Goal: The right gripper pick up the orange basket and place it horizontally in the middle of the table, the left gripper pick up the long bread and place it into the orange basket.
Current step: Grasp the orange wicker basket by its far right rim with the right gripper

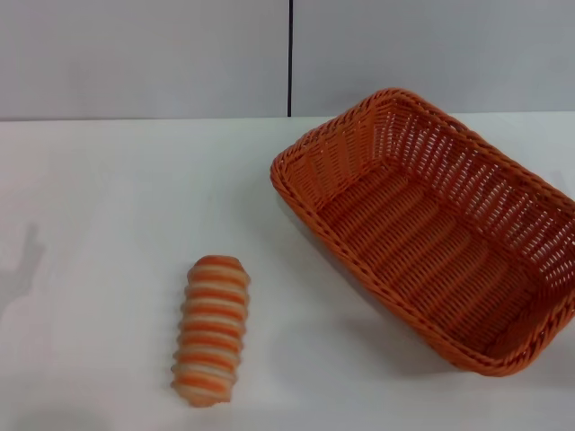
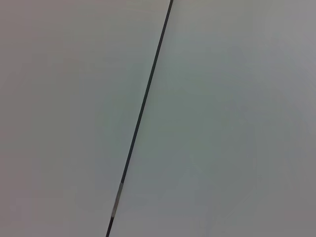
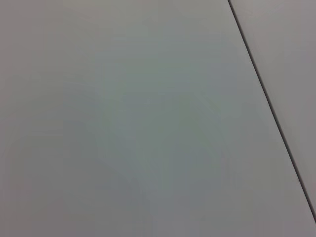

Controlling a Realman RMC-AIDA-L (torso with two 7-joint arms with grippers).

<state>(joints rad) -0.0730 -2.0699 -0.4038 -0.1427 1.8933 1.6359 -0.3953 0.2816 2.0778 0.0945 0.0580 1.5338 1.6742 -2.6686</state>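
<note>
I am looking down at the bench [image 1: 99, 224] and working outward from my own edge. Nearest me, at about seven o'clock, the long bread [image 1: 212, 329] is lying striped side up, its length running almost straight away from me, well apart from everything else. Farther out, at about two o'clock, the orange basket [image 1: 436, 229] is sitting open side up but skewed, its long axis slanting from ten o'clock to four o'clock, with its near right corner reaching toward the bench's right side. Beyond it the grey wall [image 1: 144, 54] with its dark seam [image 1: 289, 54] is closing the scene.

Neither of my jaws is showing in any view; both wrist cameras are facing only the wall panels, so how far open they are I cannot tell, and they are holding and touching nothing I can see.

The basket comes first, I judge. I am planning to bring my right arm down onto the braided rim of the near long side, clamp the wicker wall, then swing the basket until it runs nine to three at the middle, keeping clear of the bread.
</note>
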